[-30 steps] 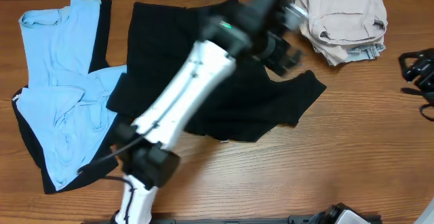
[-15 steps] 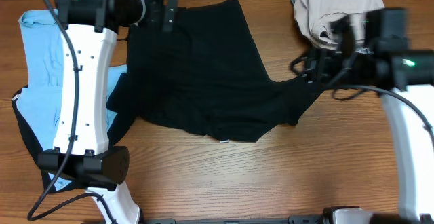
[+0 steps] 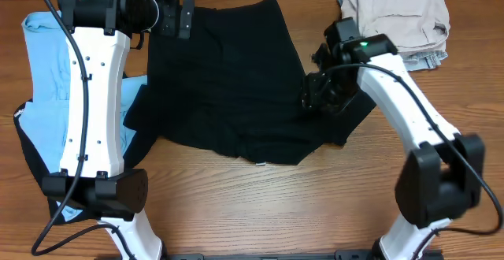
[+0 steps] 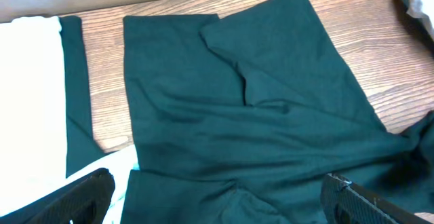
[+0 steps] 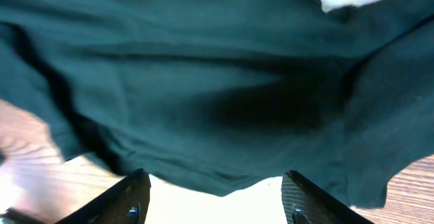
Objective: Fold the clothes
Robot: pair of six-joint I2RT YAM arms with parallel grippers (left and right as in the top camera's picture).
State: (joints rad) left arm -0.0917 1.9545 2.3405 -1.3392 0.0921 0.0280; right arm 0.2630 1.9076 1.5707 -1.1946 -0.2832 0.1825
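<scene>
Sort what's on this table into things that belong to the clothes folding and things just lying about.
Job in hand: plain black short-sleeved fabric T-shirt, spread mid-table; crumpled light-blue fabric T-shirts, at the left.
Lying about: beige cloth pile, far right corner, looks already folded.

The brown wooden table (image 3: pixel 315 213) shows grain running lengthwise.
</scene>
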